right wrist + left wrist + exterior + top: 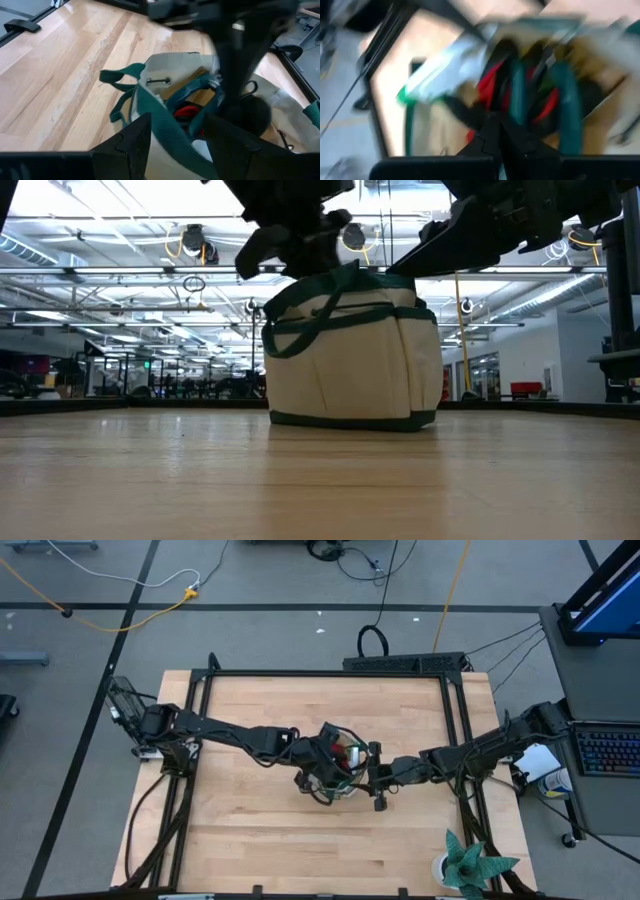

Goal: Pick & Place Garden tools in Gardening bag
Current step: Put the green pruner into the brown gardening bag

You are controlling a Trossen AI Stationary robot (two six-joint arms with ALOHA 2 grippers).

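Observation:
The tan canvas gardening bag [335, 778] with dark green trim stands upright on its base in the middle of the wooden table [250, 840]; it also shows in the low view [350, 370]. Red and green tool parts [187, 111] lie inside it. My left gripper [328, 752] reaches slanting down into the bag's mouth from the table's left, shut [495, 122]. My right gripper [177, 125] stands open at the bag's right rim [376, 780], a finger on either side of a green strap [155, 117]. Another green loop handle [120, 80] droops outside the bag. My left gripper has its shut fingertips among the red and green tool parts [520, 95] in the bag's mouth; blur hides whether they touch or pinch anything. My right gripper has the green strap running between its open fingers; I cannot tell whether a finger touches it.
A spiky green plant in a white pot [470, 865] stands at the table's near right corner. A black frame [330, 675] runs round the tabletop. Bare wood lies left and near of the bag. A keyboard [610, 752] sits beyond the right edge.

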